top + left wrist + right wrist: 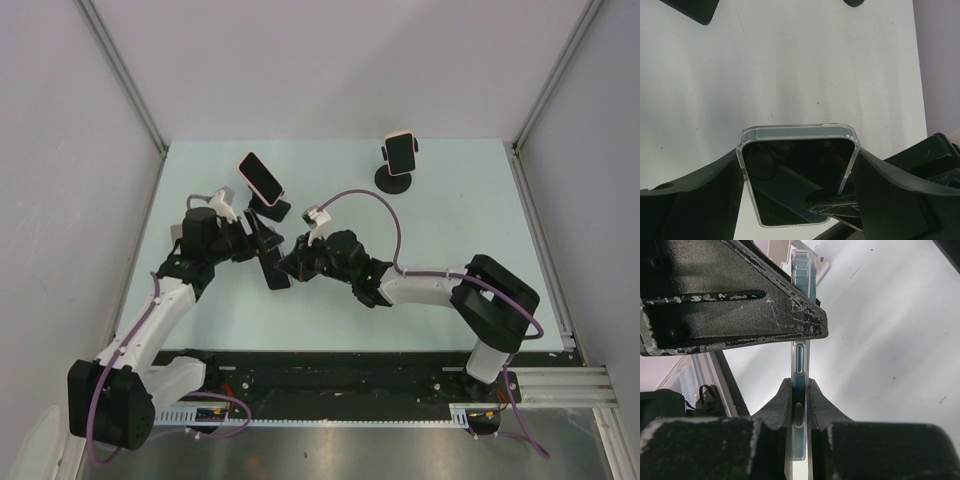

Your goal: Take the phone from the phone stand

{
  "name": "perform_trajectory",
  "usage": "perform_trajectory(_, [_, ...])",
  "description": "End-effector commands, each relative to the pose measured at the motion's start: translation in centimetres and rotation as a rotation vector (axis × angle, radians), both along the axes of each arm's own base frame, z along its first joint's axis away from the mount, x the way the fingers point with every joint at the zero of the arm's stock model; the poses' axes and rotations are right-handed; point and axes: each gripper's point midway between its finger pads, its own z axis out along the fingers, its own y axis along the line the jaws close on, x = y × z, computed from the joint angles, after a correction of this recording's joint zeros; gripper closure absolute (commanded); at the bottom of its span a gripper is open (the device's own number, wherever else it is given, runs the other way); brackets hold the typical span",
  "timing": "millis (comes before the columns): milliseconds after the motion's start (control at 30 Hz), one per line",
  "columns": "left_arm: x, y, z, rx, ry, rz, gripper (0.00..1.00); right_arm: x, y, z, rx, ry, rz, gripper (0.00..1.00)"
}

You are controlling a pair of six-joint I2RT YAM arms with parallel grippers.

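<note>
Phone (790,185) between left gripper (799,152) and right gripper (800,385), stand (272,211) behind

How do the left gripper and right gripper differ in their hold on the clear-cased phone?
The left gripper spans the clear-cased phone across its width, jaws wide; the right gripper pinches its front and back, jaws nearly together. The left gripper presses the case's long edges, the right gripper its flat faces. Both grip the same phone.

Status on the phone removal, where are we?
Done: the black phone in a clear case is clear of any stand. In hand: left gripper spans its sides, right gripper pinches its faces. To do: set it down, release. The left pink-rimmed phone and right pink-rimmed phone sit docked at the back.
</note>
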Motion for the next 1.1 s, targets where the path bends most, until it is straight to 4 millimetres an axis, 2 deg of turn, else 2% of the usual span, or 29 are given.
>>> perform_trajectory(0, [0.5, -0.8, 3.7, -0.005, -0.15, -0.05, 0.46, -0.2, 0.1, 2.9, 0.02, -0.009, -0.008, 1.0])
perform_trajectory(33, [0.5, -0.6, 3.8, -0.002, -0.158, -0.046, 0.36, -0.2, -0.3, 3.4, 0.022, -0.002, -0.018, 1.0])
perform_trajectory(67, [0.4, -0.5, 4.3, 0.004, -0.181, -0.043, 0.21, -0.3, -0.8, 2.9, -0.005, 0.021, -0.025, 1.0])
perform_trajectory(133, [0.5, 0.0, 4.8, 0.034, -0.217, -0.028, 0.09, -0.2, -1.9, 3.3, -0.012, 0.035, -0.048, 1.0])
perform_trajectory(167, [0.4, 0.2, 5.6, 0.044, -0.249, -0.021, 0.01, -0.3, -2.6, 2.7, -0.03, 0.068, -0.06, 1.0])
perform_trajectory(300, [-0.7, 1.3, 6.5, 0.105, -0.305, 0.002, 0.0, 0.3, -6.3, 2.5, -0.027, 0.125, -0.13, 1.0])
perform_trajectory(333, [-1.2, 1.7, 6.6, 0.125, -0.306, 0.013, 0.0, 1.0, -8.1, 1.3, -0.045, 0.151, -0.175, 1.0])
perform_trajectory(367, [-1.6, 1.9, 6.5, 0.141, -0.308, 0.014, 0.0, 1.1, -9.3, 2.1, -0.024, 0.163, -0.201, 1.0])
perform_trajectory(400, [-2.1, 2.1, 6.1, 0.174, -0.3, 0.006, 0.0, 1.6, -10.6, 1.9, -0.022, 0.179, -0.235, 1.0])
perform_trajectory(433, [-2.4, 2.6, 6.4, 0.194, -0.318, 0.026, 0.0, 2.7, -12.4, 1.6, -0.016, 0.195, -0.29, 1.0])
perform_trajectory(500, [-3.1, 3.0, 6.2, 0.236, -0.325, 0.029, 0.0, 3.0, -15.6, 1.4, 0.017, 0.238, -0.367, 1.0])
perform_trajectory(533, [-3.4, 3.5, 6.9, 0.25, -0.359, 0.058, 0.0, 4.5, -18.1, 1.4, 0.042, 0.252, -0.444, 1.0])
perform_trajectory(600, [-3.9, 3.8, 6.7, 0.276, -0.383, 0.066, 0.0, 4.9, -21.1, 1.5, 0.091, 0.288, -0.527, 1.0])
perform_trajectory(633, [-4.2, 4.2, 7.3, 0.283, -0.415, 0.086, 0.0, 5.5, -22.7, 1.4, 0.106, 0.298, -0.574, 1.0])
perform_trajectory(667, [-4.1, 5.0, 7.2, 0.305, -0.422, 0.125, 0.0, 6.6, -25.3, 1.1, 0.119, 0.315, -0.658, 1.0])
perform_trajectory(733, [-4.4, 5.8, 7.8, 0.332, -0.459, 0.156, 0.0, 7.3, -28.3, 1.2, 0.171, 0.345, -0.756, 1.0])
perform_trajectory(767, [-4.3, 6.5, 7.9, 0.361, -0.472, 0.178, 0.0, 8.2, -30.8, 1.4, 0.205, 0.352, -0.834, 1.0])
perform_trajectory(867, [-4.6, 7.1, 8.6, 0.386, -0.506, 0.203, 0.0, 9.1, -34.0, 1.3, 0.286, 0.372, -0.949, 1.0])
perform_trajectory(900, [-4.6, 7.4, 8.6, 0.394, -0.508, 0.218, 0.0, 9.5, -35.9, 0.9, 0.308, 0.38, -1.012, 1.0])
perform_trajectory(933, [-4.7, 7.6, 8.8, 0.397, -0.517, 0.23, 0.0, 9.9, -37.1, 1.0, 0.343, 0.38, -1.049, 1.0])
perform_trajectory(967, [-4.7, 7.9, 8.5, 0.408, -0.516, 0.24, 0.0, 10.2, -38.0, 1.0, 0.384, 0.391, -1.088, 1.0])
perform_trajectory(1000, [-4.7, 8.3, 8.5, 0.418, -0.517, 0.263, 0.0, 10.6, -40.0, 0.7, 0.416, 0.397, -1.152, 1.0])
perform_trajectory(1033, [-4.7, 8.5, 8.5, 0.425, -0.519, 0.274, 0.0, 10.9, -40.5, 0.4, 0.437, 0.394, -1.171, 1.0])
perform_trajectory(1067, [-4.8, 8.7, 8.2, 0.432, -0.517, 0.281, 0.0, 11.3, -42.0, 0.3, 0.472, 0.39, -1.224, 1.0])
